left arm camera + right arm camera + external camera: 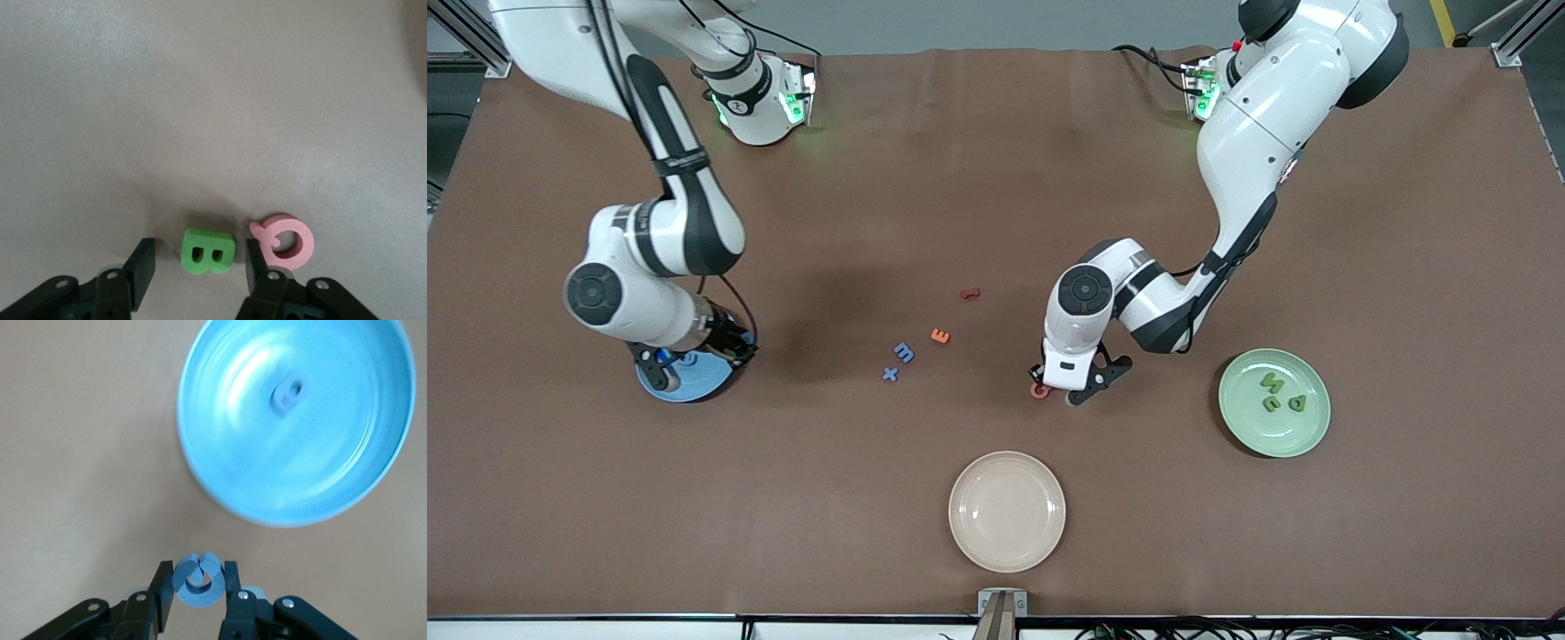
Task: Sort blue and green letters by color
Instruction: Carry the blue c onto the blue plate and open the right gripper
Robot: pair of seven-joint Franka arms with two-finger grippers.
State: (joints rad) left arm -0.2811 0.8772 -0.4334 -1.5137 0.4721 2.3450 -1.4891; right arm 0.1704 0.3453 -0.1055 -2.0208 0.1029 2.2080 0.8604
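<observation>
Right gripper [198, 590] grips blue letter [197, 580]; left gripper [200, 267] straddles green B [207, 251].

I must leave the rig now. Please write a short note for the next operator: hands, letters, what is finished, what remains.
Left hand: open, low at the table, fingers either side of the green B; a pink letter lies beside it.
Right hand: shut on a round blue letter, over the blue plate.
Done: one blue letter on the blue plate; three green letters on the green plate.
Left: release the held blue letter, move the green B, then the blue letters on the table.
</observation>
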